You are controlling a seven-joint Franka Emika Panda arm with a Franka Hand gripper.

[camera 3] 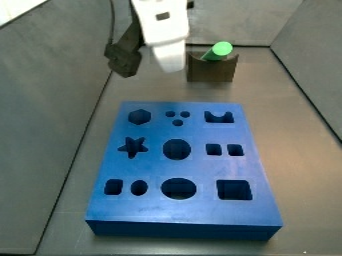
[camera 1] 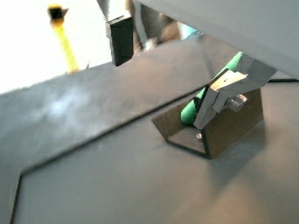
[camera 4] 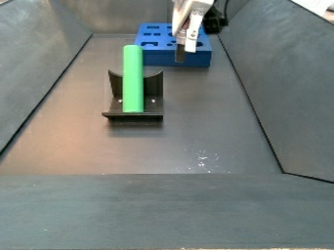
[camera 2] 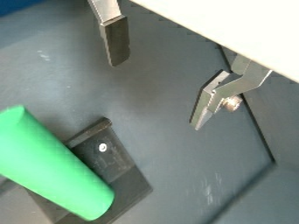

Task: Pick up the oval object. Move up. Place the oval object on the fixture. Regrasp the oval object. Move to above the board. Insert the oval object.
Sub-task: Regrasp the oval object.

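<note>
In a side view the blue board point(camera 3: 185, 168) fills the floor from the left, its dark star, hexagon, circle and square holes all showing, and the white arm hangs over its far edge with the gripper point(camera 3: 163, 58) pointing down, just beside the fixture point(camera 3: 214, 67) to its right. The jaws are spread wide and hold nothing: in a wrist view one dark-padded finger point(camera 2: 114, 38) and the silver finger point(camera 2: 219, 96) stand well apart over bare grey floor. The green peg point(camera 4: 132, 77) rests tilted in the fixture point(camera 4: 133, 100), a smooth matte rod with a rounded end, apart from the gripper point(camera 4: 187, 37) that hovers by the board point(camera 4: 177, 46). In a wrist view the peg point(camera 2: 52, 173) looms large, leaning over the fixture's base plate point(camera 2: 112, 166).
</note>
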